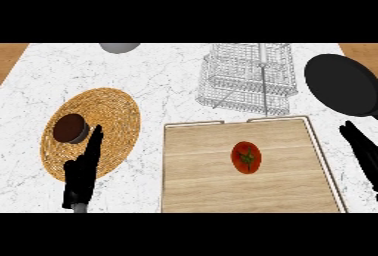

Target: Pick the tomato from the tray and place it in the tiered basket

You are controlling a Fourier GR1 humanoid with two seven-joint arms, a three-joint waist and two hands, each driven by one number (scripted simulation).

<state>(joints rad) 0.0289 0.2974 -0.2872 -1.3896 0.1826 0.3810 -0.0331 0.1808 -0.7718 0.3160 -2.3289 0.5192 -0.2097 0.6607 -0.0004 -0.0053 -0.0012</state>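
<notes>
The left robot hand (80,172) is black with slim, tapering fingers (93,145); the right robot hand (363,155) matches.

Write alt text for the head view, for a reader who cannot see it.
A red tomato lies in the middle of a wooden tray on a marble counter, with the wire tiered basket just behind it. The left hand is open over a woven mat; the right hand is open at the tray's right edge.

counter (170,75) | tray (199,167) | woven mat (111,112) | tiered basket (244,75) | pan (343,85) | perhaps a bowl (119,47)
</notes>
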